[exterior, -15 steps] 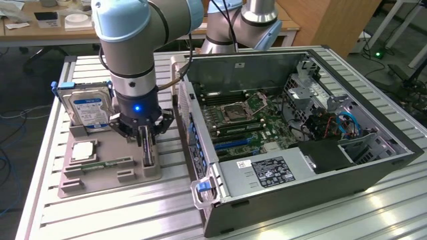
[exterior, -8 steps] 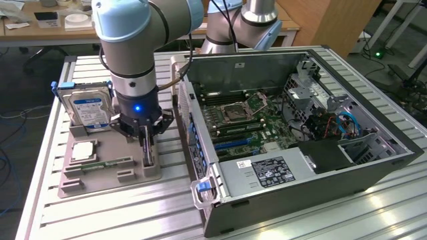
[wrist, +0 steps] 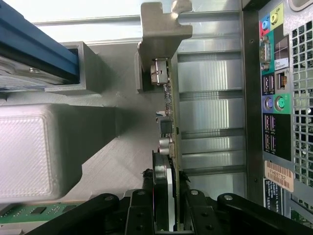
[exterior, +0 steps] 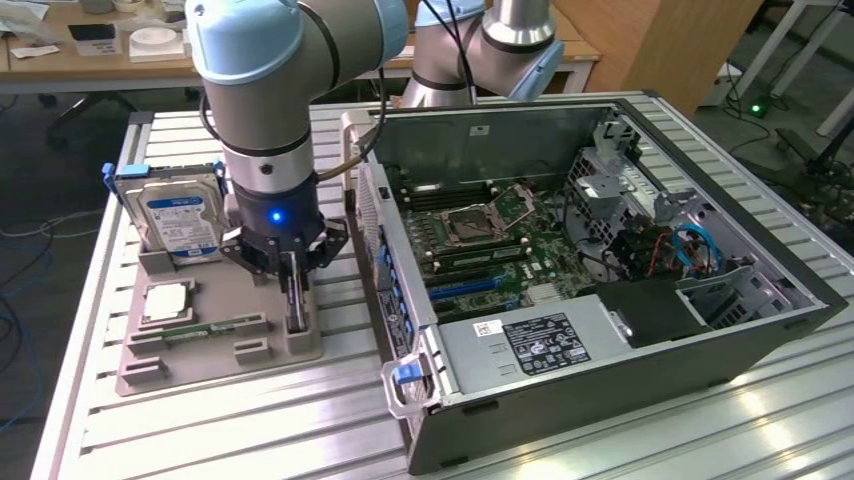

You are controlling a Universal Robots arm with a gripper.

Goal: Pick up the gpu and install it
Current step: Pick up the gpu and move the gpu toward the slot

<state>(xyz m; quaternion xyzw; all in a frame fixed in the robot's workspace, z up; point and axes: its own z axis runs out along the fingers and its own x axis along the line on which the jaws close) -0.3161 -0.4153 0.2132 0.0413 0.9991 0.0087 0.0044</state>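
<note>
The gpu [exterior: 296, 312] stands on its edge in a slot of the grey parts tray [exterior: 214, 365], at the tray's side nearest the computer case. My gripper [exterior: 294, 290] reaches straight down onto it. In the wrist view the gpu [wrist: 171, 122] is edge-on, with its silver end bracket [wrist: 164, 34] at the far end and the green board facing the case. My gripper [wrist: 168, 215] has its black fingers [wrist: 142, 210] pressed against both faces of the card. The card still sits in the tray slot.
The tray also holds a silver hard drive with a blue label [exterior: 180, 225], a processor [exterior: 167, 300] and a narrow memory stick [exterior: 214, 328]. The open computer case [exterior: 601, 260] lies on the exterior view's right, its motherboard [exterior: 481, 240] exposed. The rear port panel [wrist: 274, 98] is close beside the card.
</note>
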